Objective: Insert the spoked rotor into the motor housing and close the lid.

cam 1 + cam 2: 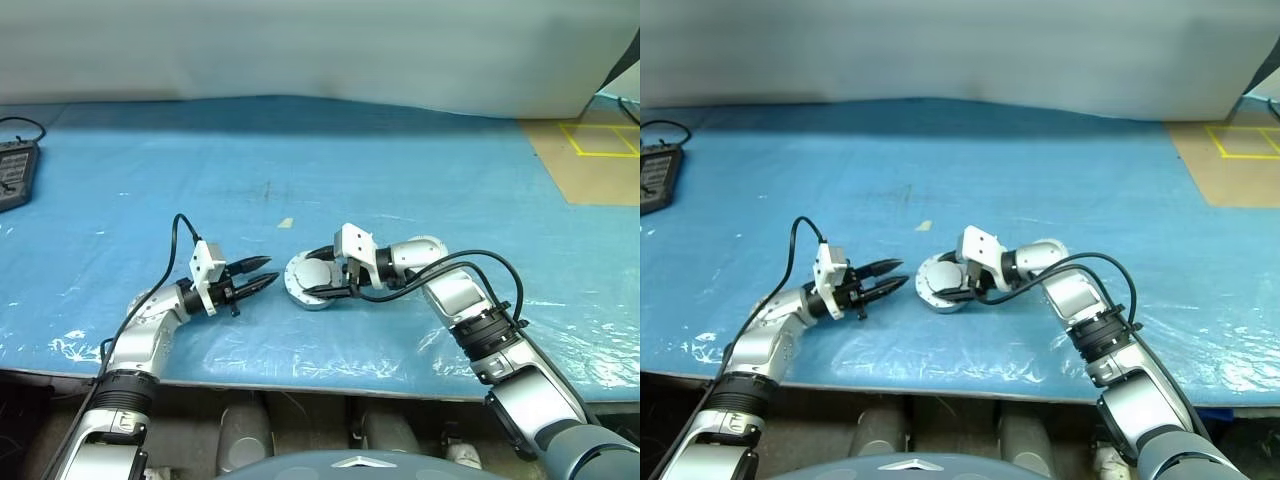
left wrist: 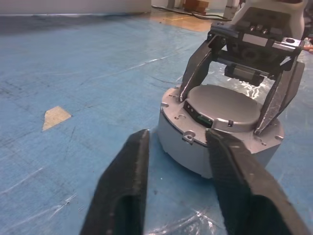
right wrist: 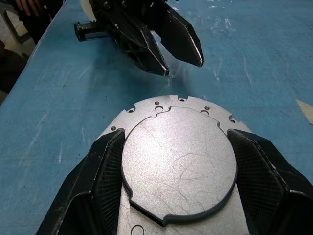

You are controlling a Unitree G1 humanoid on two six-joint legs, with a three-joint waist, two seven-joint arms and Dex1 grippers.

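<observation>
Right gripper (image 1: 318, 277) had its two fingers spread wide around the lid (image 3: 177, 164), one pad (image 3: 110, 171) on each side of the disc's edge, touching it or very nearly. The lid sat smooth face up on the housing (image 2: 205, 142), and in the left wrist view its near edge seemed lifted a little, so I judged it not fully seated; the angle was poor for this. The rotor was probably inside already, under the lid, but this could not be checked.

Left gripper (image 1: 262, 275) hovered just beside the housing, on the robot's left of it, pointing at its wall. Its fingers (image 2: 124, 191) stood a little apart and held nothing.

The housing stood on the blue table (image 1: 420, 170), near the front edge, between the two arms. A small tan scrap (image 1: 286, 223) lay a little behind it, and a dark device (image 1: 14, 172) with a cable lay far off at the left.

For handling, the lid looked to be stiff metal, thin and smooth, so it could slip between hard pads; hold on opposite points of the rim was the right place, as the right gripper had it. The housing looked heavy enough to stay when pressed from above, but a push from the side could slide it on the glossy cover, so the left gripper could steady its wall.
</observation>
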